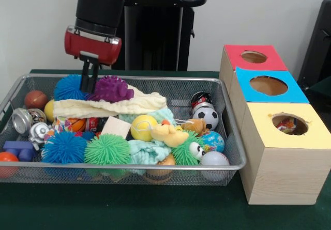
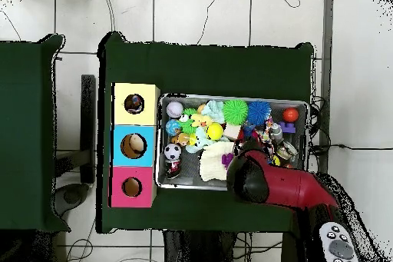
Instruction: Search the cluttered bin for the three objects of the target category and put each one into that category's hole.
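Note:
The silver wire bin [image 1: 129,166] is full of toys and lies left of the boxes; it also shows in the overhead view [image 2: 230,97]. My gripper [image 1: 92,82] reaches down into the bin's far left part, between a blue spiky ball [image 1: 70,87] and a purple spiky toy [image 1: 111,89]. A white fabric piece with coloured dots [image 1: 60,121] peeks out under the cream cloth, near-left of the gripper. The yellow-topped box's hole [image 1: 289,124] shows a multicoloured piece inside; the hole also shows in the overhead view [image 2: 134,104]. No other dotted pieces show.
A cream waffle cloth [image 1: 108,107] lies across the bin's middle and a mint cloth [image 1: 147,151] lies near the front. Blue-topped [image 1: 296,91] and red-topped [image 1: 232,59] boxes stand behind the yellow one. A soccer ball [image 1: 208,117], spiky balls and metal bells fill the bin.

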